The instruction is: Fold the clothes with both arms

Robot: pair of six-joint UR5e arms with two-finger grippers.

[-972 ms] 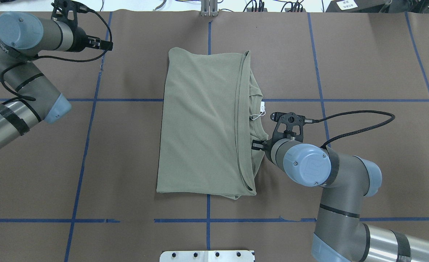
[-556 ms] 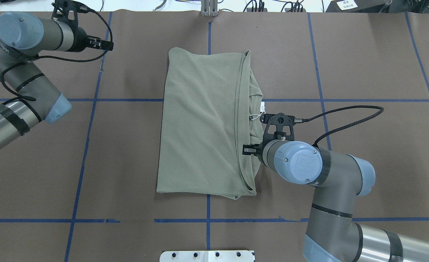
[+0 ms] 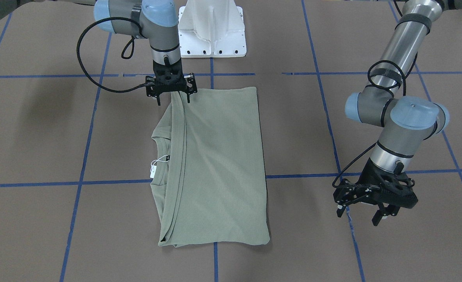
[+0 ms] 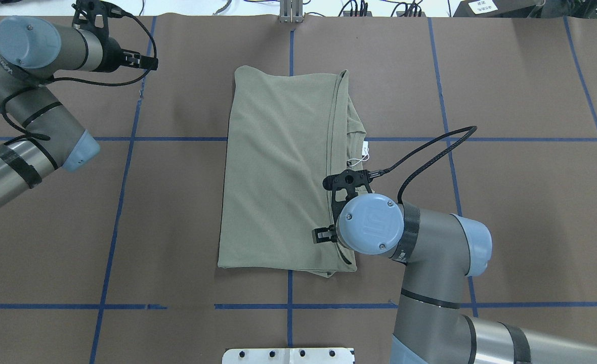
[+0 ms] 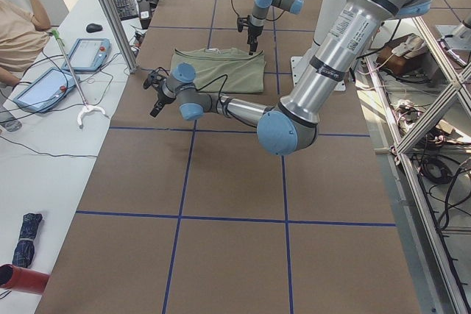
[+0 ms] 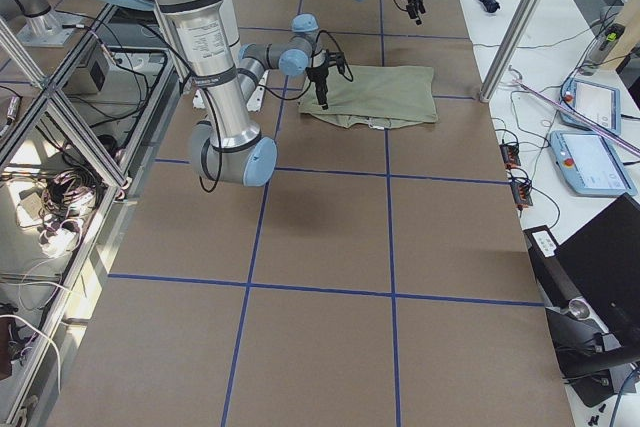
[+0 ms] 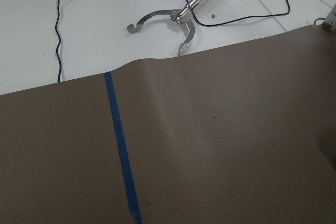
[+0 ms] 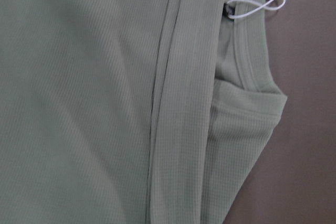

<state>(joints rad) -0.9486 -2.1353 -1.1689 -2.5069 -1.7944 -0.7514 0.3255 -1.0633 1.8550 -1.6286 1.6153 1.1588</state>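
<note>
We see a brown tabletop (image 4: 506,91) marked off by blue tape (image 4: 119,202), and the shirt (image 4: 278,177) lies flat at its middle, folded into a long rectangle. One long edge of the shirt is plain. Along the other runs a doubled hem strip, with the collar (image 3: 160,143) peeking out from under it. The right arm (image 4: 430,242) reaches over the shirt from the collar side, its wrist above the corner of the shirt nearest the white pedestal (image 3: 211,31). The left arm (image 4: 30,116) stays well apart from the shirt, out beyond the plain long edge. The right gripper (image 3: 173,100) hangs pointing down over that near corner, right at the hem strip. Its fingers (image 3: 188,98) are spread wide, one over the cloth and one just outside the shirt's edge, gripping nothing; we cannot tell whether the tips touch the fabric. The left gripper (image 3: 358,215) hovers over bare tabletop, level with the shirt's far end, its fingers (image 3: 376,218) likewise spread and empty. A small white tag (image 3: 152,169) on a thin loop lies beside the collar, just off the shirt's edge.
</note>
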